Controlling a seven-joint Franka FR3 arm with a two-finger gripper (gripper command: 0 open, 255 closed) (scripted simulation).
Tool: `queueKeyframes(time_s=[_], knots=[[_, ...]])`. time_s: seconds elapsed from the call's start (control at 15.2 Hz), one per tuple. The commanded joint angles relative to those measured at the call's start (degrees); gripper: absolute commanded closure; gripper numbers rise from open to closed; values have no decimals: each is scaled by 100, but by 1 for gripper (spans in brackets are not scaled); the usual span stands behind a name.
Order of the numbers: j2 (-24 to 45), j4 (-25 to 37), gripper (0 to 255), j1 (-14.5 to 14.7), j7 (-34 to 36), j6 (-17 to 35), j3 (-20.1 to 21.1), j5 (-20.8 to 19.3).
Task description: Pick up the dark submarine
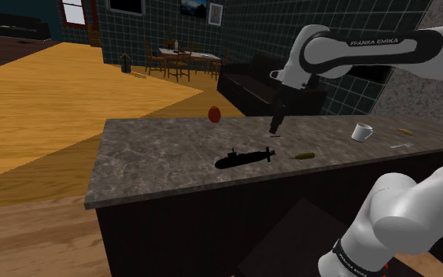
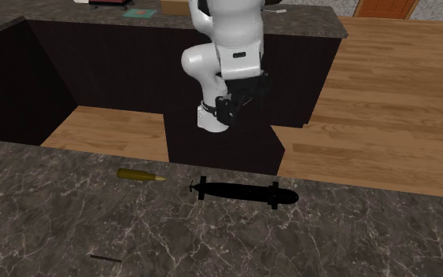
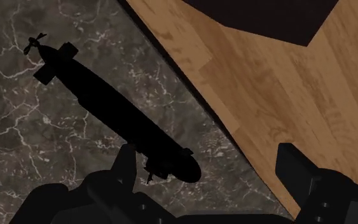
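The end effector [image 1: 275,127] hangs above the dark marbled table [image 1: 149,149], right of centre in the shoulder view, with a small thin dark object on the stone under it. In the wrist view its two black fingers [image 3: 125,168] stand wide apart, released and holding nothing. The rounded end of the black submarine [image 3: 117,111] lies between them, close to one finger, and the hull runs away from the end effector [image 3: 206,156] to its finned, propeller end. Nothing shows contact between fingers and hull.

In the shoulder view the submarine [image 1: 245,159] lies flat near the table's front edge, lower left of the end effector. A brass cartridge [image 1: 304,156] lies just to its right, a white mug [image 1: 359,131] farther right, and a reddish ball [image 1: 215,115] at the table's far edge.
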Motion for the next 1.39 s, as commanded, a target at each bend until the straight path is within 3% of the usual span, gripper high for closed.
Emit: queueKeyframes(time_s=[0.0, 0.4, 0.73, 1.32], knots=[[370, 13, 0, 142, -728, 193, -221, -41], [1733, 375, 0, 530, -2754, 691, -713, 22], [2949, 836, 0, 723, -4372, 1035, -854, 206], [3431, 650, 0, 712, -4705, 1626, -834, 399]])
